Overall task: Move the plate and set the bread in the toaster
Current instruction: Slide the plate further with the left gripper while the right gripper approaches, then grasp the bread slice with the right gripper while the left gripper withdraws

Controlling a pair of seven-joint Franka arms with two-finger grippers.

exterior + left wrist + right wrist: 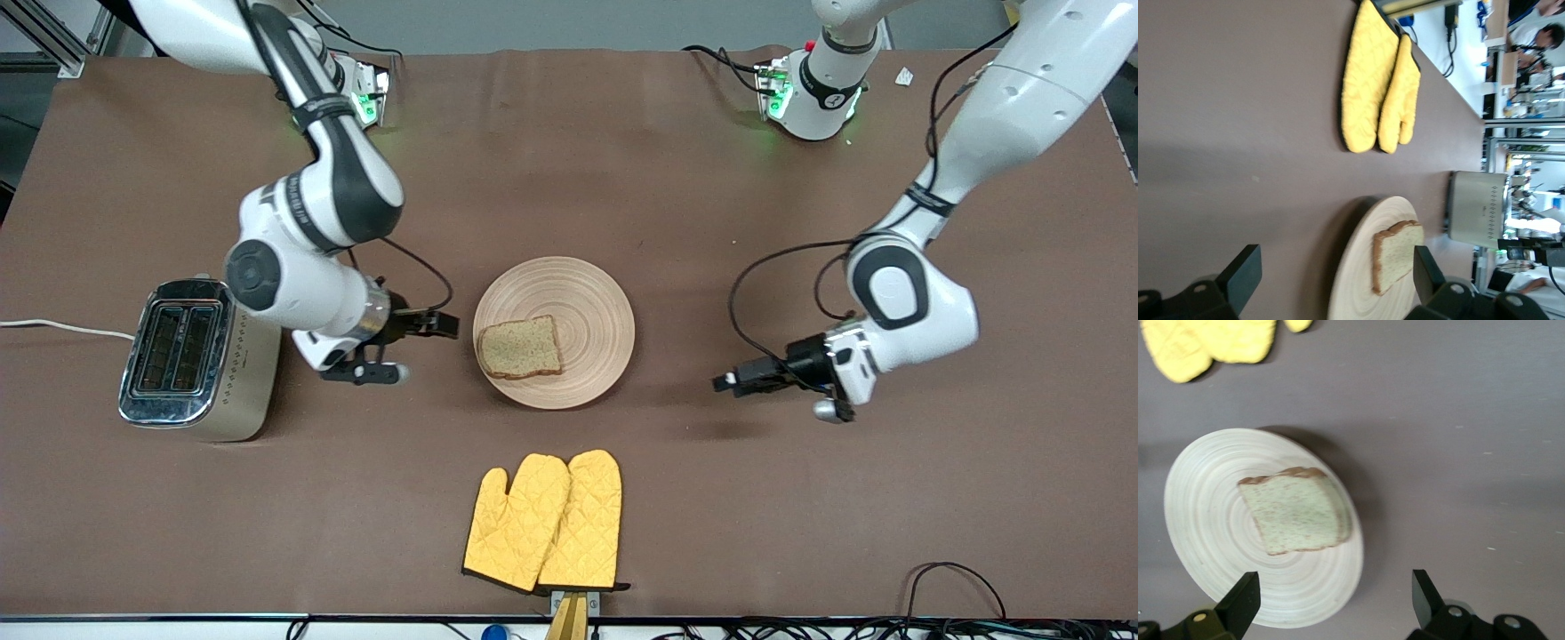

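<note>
**Bread on plate, both grippers empty, right arm nearer**

We go big to small. Brown table: the toaster stands near the edge at the right arm's end, slots up and empty, its long axis running toward the front camera. The round wooden plate sits mid-table, well apart from the toaster. A pair of yellow oven mitts lies at the table edge nearest the front camera, nearer that camera than the plate.

The wholegrain bread slice lies flat on the plate, on the part toward the right arm's end and slightly nearer the front camera.

Right gripper is just beside the plate rim, between toaster and plate, fingers spread wide, holding nothing; its wrist view looks straight down on the slice. Left gripper is well above the table, apart from the plate toward the left arm's end, fingers also wide apart, empty.

We judge the key relation to be that the bread lies toward the right gripper, with the toaster on that same end, so the right arm looks better placed for the pick.
</note>
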